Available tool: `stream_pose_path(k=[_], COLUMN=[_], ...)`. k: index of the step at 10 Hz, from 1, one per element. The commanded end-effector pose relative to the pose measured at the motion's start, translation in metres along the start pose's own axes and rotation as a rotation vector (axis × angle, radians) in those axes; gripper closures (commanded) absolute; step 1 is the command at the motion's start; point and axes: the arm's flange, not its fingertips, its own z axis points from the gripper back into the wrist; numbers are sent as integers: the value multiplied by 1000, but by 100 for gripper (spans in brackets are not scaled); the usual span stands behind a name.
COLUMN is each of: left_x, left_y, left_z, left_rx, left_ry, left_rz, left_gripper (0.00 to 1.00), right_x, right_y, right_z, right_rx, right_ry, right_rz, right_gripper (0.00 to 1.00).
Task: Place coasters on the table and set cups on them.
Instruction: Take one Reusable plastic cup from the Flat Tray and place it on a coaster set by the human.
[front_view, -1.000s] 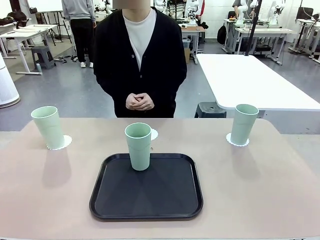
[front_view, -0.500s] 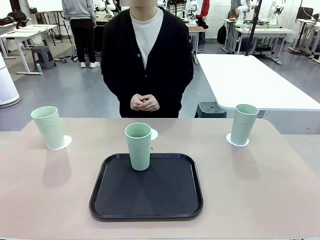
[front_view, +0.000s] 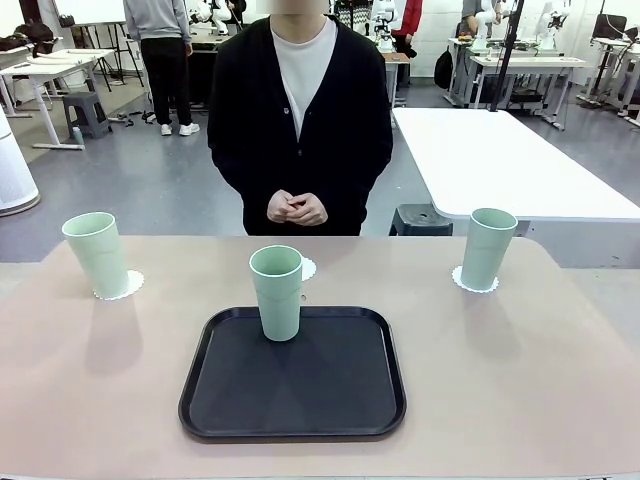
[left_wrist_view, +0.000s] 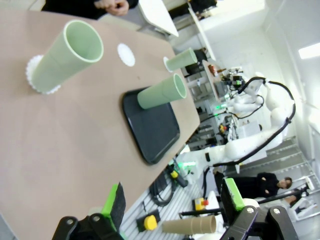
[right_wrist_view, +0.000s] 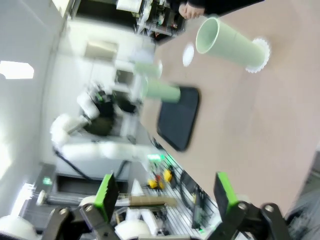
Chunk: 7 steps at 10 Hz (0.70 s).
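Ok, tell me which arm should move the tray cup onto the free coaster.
Left, marginally. The left gripper and right gripper are both open and empty, but the cup stands left of middle on the tray, with the coaster just behind it, to its right.

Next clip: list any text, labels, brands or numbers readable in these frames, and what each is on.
No text can be read anywhere.
The cups, coasters, black tray and table: plain, no print.
Background gear in the wrist views: any markings are too small or blurred to read.
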Motion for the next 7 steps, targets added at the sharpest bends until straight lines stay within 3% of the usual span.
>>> stream_pose_path(k=[1,2,4,5,7], left_x=[-1,-1,-1,-1,-1], left_y=[-2,-2,-2,-2,-2], left_z=[2,2,2,2,2], left_rx=[-6,-6,-6,-6,-6], left_ry=[1,1,1,1,1], left_rz=[-2,-2,-2,-2,-2], left_gripper=[0,0,0,0,0], right_x=[18,35,54,55,61], right_y=[65,101,155,179,180], right_z=[-44,-73,-146,-200,-292], right_rx=[-186,-224,-268,-251,-256], right_ry=[197,336,475,481,473], right_rz=[248,346,493,592,727], right_gripper=[0,0,0,0,0])
